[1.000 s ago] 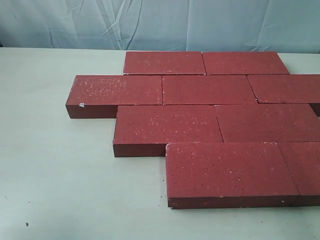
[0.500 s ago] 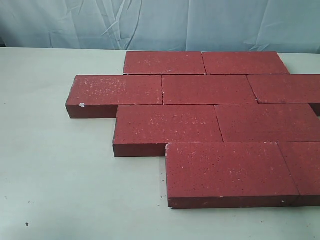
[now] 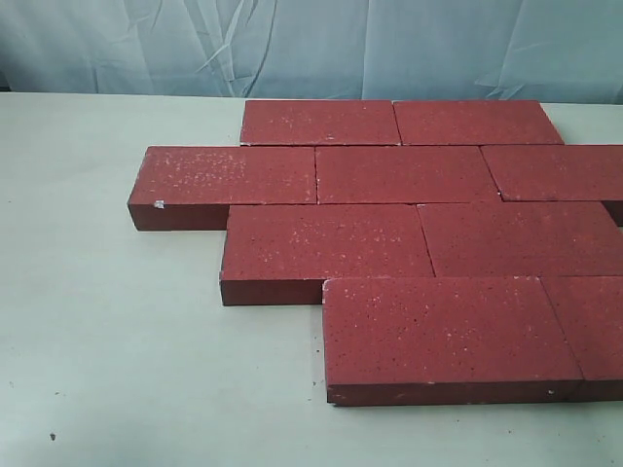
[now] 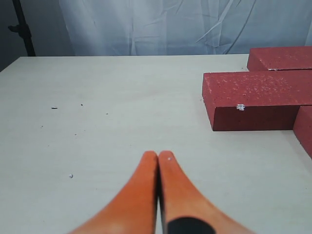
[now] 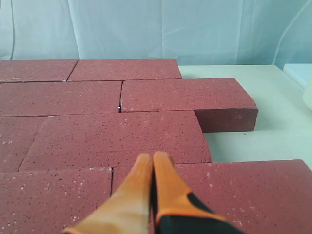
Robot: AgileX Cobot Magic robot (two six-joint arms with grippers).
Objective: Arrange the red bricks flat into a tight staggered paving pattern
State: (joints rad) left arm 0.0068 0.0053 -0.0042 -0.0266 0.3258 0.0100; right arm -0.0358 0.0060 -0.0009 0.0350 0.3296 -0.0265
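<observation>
Lying flat, red bricks (image 3: pixel 404 173), long axes crosswise

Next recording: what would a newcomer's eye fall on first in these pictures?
First, the red bricks: they lie flat in four staggered rows, edge to edge, across the middle and right of the pale table. Next come the orange fingers. The left gripper is shut over bare table beside the bricks' corner. The right gripper is shut above the brick surface. Neither holds anything.
</observation>
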